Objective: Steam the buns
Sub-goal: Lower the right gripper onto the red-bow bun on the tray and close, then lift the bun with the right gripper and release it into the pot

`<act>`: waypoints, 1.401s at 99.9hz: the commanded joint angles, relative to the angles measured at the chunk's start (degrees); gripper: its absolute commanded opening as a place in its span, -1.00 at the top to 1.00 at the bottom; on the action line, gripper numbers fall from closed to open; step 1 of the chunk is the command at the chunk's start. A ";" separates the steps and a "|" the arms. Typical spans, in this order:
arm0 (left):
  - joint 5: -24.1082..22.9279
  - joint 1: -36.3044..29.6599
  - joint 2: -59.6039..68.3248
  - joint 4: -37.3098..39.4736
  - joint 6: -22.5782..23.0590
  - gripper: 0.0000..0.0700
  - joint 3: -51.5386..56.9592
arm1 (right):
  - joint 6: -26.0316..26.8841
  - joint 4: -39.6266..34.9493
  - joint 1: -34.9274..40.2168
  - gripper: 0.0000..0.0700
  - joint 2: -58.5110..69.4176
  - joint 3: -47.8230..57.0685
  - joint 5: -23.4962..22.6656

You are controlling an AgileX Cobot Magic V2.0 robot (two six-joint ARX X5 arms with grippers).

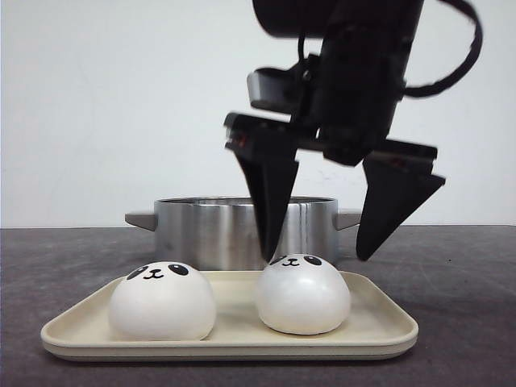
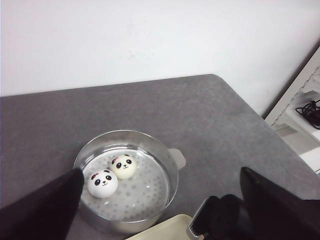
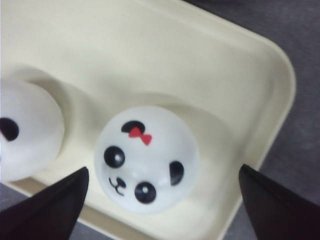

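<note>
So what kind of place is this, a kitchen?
Probably a robot test table set up as a pretend kitchen: a steel steamer pot, panda buns on a tray, bare white wall.

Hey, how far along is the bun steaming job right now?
About halfway. Two white panda-face buns already sit in the round steel steamer pot. The right gripper is open above the bow-marked panda bun, not gripping yet. That one and the other panda bun remain on the cream tray. The left gripper is open, empty.

Black arm (image 1: 355,89) with looping cable (image 1: 463,56) and pointed wedge-shaped tool (image 1: 326,230) fingers.
</note>
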 commanded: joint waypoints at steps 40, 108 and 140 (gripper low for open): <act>-0.13 -0.52 0.70 -0.52 1.64 -0.67 1.07 | 2.82 3.52 0.26 -0.52 5.51 1.07 -1.55; -0.13 -0.52 0.68 -1.16 1.66 -0.67 1.07 | 3.06 1.68 1.36 0.99 2.03 3.74 -1.51; -0.13 -0.52 0.70 0.02 1.64 -0.67 1.07 | -4.66 2.62 0.94 0.99 -3.78 22.43 4.59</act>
